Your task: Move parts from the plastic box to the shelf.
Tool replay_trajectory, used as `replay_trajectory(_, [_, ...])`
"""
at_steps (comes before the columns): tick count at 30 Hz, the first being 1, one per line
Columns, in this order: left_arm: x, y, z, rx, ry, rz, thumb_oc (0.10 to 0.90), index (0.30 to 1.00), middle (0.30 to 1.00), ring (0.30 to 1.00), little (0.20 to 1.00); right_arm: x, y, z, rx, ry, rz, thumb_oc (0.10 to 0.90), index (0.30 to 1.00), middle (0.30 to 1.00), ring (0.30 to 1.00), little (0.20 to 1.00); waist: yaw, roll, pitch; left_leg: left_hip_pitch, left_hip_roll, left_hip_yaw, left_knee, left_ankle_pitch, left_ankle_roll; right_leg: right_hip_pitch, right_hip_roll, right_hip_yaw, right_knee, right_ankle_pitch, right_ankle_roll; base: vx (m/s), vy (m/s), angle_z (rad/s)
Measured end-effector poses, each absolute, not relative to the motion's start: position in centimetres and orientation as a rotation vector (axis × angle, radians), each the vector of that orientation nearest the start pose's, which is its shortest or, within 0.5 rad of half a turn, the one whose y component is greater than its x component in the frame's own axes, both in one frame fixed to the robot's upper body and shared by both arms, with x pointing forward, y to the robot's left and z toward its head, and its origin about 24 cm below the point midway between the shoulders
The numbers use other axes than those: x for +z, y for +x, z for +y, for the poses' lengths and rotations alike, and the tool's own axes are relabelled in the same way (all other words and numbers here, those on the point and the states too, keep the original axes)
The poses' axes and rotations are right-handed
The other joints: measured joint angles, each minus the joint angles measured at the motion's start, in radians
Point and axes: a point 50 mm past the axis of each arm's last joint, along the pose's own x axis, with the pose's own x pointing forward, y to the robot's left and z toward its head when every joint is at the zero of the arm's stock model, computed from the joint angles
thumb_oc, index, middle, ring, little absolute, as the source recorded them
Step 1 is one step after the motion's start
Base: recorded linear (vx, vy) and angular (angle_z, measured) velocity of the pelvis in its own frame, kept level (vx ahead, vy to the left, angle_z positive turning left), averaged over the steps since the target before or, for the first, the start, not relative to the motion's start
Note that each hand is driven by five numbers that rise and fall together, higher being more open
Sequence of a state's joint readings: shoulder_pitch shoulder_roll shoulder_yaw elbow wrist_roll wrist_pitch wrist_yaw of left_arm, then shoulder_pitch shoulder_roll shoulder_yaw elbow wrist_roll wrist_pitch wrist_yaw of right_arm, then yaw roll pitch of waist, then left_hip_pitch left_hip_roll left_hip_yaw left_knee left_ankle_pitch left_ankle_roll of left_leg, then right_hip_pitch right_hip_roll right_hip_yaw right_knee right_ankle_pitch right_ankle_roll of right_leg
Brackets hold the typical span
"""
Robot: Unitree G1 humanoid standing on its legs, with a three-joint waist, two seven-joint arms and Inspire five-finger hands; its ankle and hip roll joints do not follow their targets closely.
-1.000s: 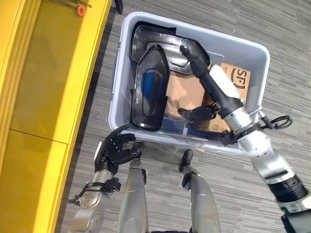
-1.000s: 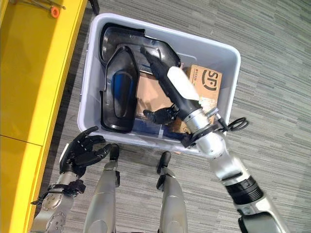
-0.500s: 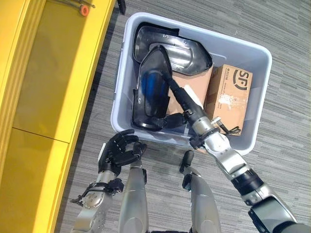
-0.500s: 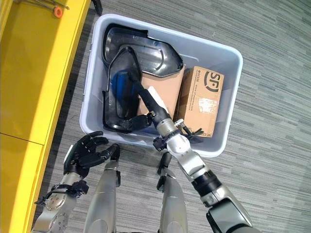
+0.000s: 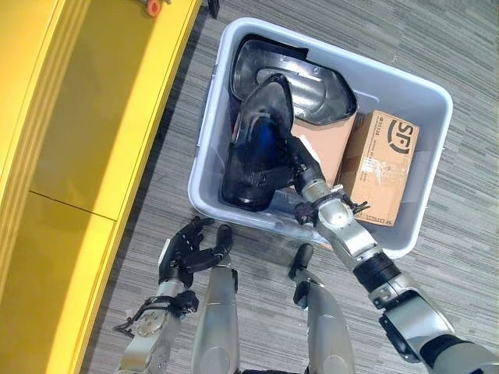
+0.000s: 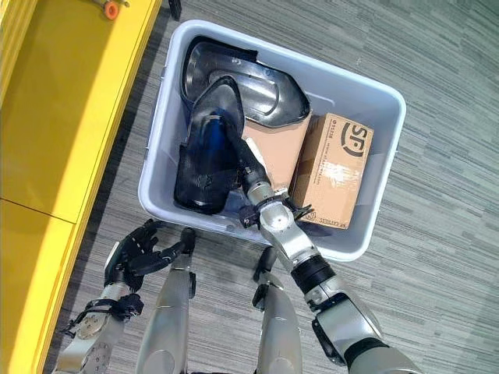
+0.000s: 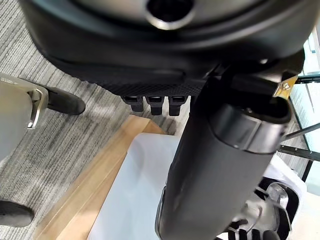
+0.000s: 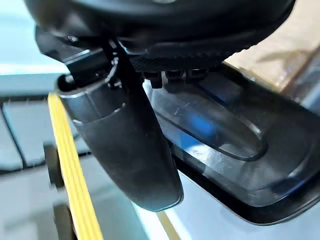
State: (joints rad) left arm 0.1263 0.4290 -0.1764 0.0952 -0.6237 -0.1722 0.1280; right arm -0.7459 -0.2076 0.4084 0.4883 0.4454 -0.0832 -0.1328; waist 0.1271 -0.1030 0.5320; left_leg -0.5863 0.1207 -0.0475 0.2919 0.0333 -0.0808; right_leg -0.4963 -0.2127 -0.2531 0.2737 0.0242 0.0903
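Here the right hand has its fingers reaching over the rim of a dark, glossy scoop-shaped part, with the thumb on the near side, but the hand is still open at that part's edge. The part lies roughly flat along the left wall of the plastic box, hollow side up, which seems to be why the hand comes at it from the side and reaches for the rim. A second dark part lies behind it toward the far left corner of the box, partly tucked under the first. A flat sheet of cardboard lies on the box bottom, and a cardboard carton stands along the right wall. The box itself sits on the grey floor, just beside the yellow shelf, so a lifted part has only a short way to travel leftward. The left hand hangs low, near the box's near left corner, fingers loosely bent and holding nothing, probably waiting to help steady the part.
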Motion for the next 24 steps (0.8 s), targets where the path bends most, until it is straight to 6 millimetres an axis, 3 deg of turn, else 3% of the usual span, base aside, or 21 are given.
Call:
replay_trajectory(7, [1.1, 22.7, 21.2, 0.082, -0.185, 0.143, 0.900, 1.000, 1.000, 1.000, 1.000, 13.4, 36.8, -7.6, 0.262, 0.310, -0.126, 0.900, 1.000, 1.000, 1.000, 1.000, -0.001, 0.000, 0.000, 0.000, 0.000, -0.002, 0.001, 0.000, 0.000, 0.001, 0.000, 0.000, 0.000, -0.003, -0.005, 0.00, 0.000, 0.00])
replay_trajectory(13, [1.0, 22.7, 21.0, 0.077, -0.186, 0.146, 0.900, 1.000, 1.000, 1.000, 1.000, 13.2, 37.0, -8.1, 0.231, 0.377, -0.105, 0.900, 1.000, 1.000, 1.000, 1.000, -0.008, 0.000, 0.000, -0.004, 0.000, -0.004, 0.001, -0.001, 0.001, 0.000, 0.001, -0.002, -0.001, -0.004, -0.006, 0.00, 0.000, 0.00])
replay_trajectory(18, [1.0, 22.7, 21.0, 0.079, -0.186, 0.145, 0.900, 1.000, 1.000, 1.000, 1.000, 13.2, 37.1, -8.9, 0.202, 0.339, -0.110, 0.900, 1.000, 1.000, 1.000, 1.000, -0.009, 0.000, -0.001, -0.007, 0.000, -0.007, 0.001, -0.002, 0.002, 0.000, 0.002, -0.005, -0.004, -0.004, -0.006, 0.00, 0.000, 0.00])
replay_trajectory(20, [1.1, 22.8, 21.0, 0.089, -0.185, 0.143, 0.900, 1.000, 1.000, 1.000, 1.000, 13.6, 37.3, -10.3, 0.190, 0.186, -0.132, 0.900, 1.000, 1.000, 1.000, 1.000, -0.009, -0.001, -0.001, -0.011, 0.000, -0.009, 0.002, -0.003, 0.002, 0.000, 0.002, -0.007, -0.008, -0.004, -0.006, 0.00, 0.000, 0.00])
replay_trajectory(24, [1.1, 22.8, 21.2, 0.099, -0.185, 0.142, 0.900, 1.000, 1.000, 1.000, 1.000, 13.8, 37.5, -12.4, 0.135, 0.041, -0.138, 0.900, 1.000, 1.000, 1.000, 1.000, -0.012, -0.002, -0.001, -0.018, 0.000, -0.010, 0.003, -0.002, 0.001, -0.004, 0.004, -0.008, -0.013, -0.002, -0.005, 0.00, 0.000, 0.00])
